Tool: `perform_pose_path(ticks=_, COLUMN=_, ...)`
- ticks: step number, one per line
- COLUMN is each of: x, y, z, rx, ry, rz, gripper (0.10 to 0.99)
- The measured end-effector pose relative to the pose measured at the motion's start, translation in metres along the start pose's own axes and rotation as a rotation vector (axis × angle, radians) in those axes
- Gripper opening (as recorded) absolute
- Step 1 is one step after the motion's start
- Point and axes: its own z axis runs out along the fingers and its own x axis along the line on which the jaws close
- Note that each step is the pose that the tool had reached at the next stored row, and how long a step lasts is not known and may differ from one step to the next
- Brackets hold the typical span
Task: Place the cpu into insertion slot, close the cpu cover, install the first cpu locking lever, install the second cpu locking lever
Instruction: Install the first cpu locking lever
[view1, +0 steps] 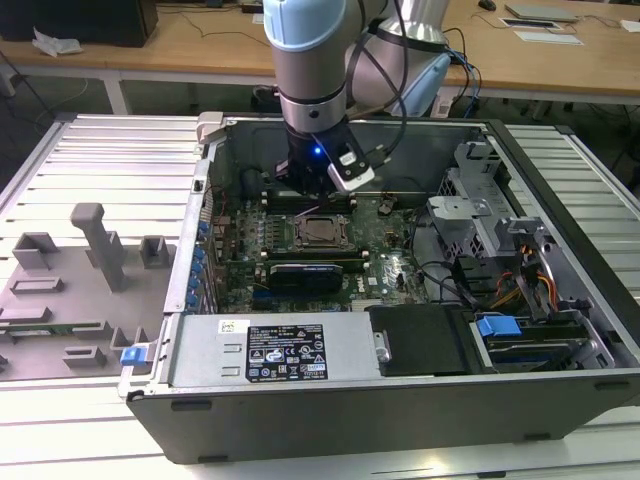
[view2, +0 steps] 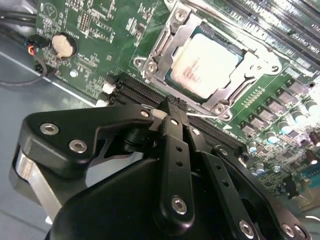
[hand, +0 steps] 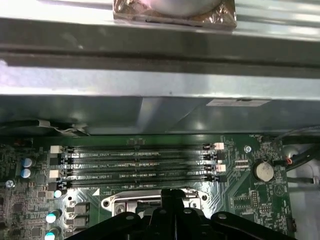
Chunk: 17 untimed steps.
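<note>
A black sticker with white print and a smaller yellowish one (view1: 235, 326) sit on the grey box along the near edge of the open computer case (view1: 203, 190); their print is too small to make out. A pale label (hand: 237, 102) is stuck on the case's inner wall, fine white lettering runs along the memory slots (hand: 135, 162), and faint print marks the top of the cpu (view2: 205, 62). The cpu lies in the insertion slot (view1: 322, 232) near the middle of the green board (view2: 100, 20), with the cpu cover (view2: 170, 37) lying flat around it. The tool (view2: 172, 107) hangs above the board just beside the slot, its fingers (hand: 170, 196) pressed together with nothing between them. A coin battery (view2: 65, 46) sits towards one corner of the board. Grey holders (view1: 100, 245) stand on the slatted surface (view1: 90, 160) at the exterior view's left.
</note>
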Motion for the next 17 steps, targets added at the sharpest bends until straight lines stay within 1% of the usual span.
perform_pose_path(ticks=2, x=0.0002, y=0.0018, z=0.0014, rx=0.004, ry=-0.0003, rz=0.001, gripper=0.106)
perform_pose_path(ticks=6, x=0.0006, y=0.0069, z=0.0033, rx=0.008, ry=-0.0005, rz=0.001, gripper=0.106)
perform_pose_path(ticks=10, x=0.0007, y=0.0091, z=0.0045, rx=0.012, ry=-0.0007, rz=0.001, gripper=0.106)
perform_pose_path(ticks=12, x=0.0008, y=0.0102, z=0.0054, rx=0.016, ry=-0.0009, rz=0.002, gripper=0.106)
perform_pose_path(ticks=14, x=0.0011, y=0.0132, z=0.0071, rx=0.030, ry=-0.0015, rz=0.003, gripper=0.106)
perform_pose_path(ticks=16, x=-0.0006, y=0.0143, z=0.0093, rx=0.036, ry=-0.0039, rz=0.015, gripper=0.106)
perform_pose_path(ticks=17, x=-0.0030, y=0.0148, z=0.0113, rx=0.037, ry=-0.0058, rz=0.026, gripper=0.106)
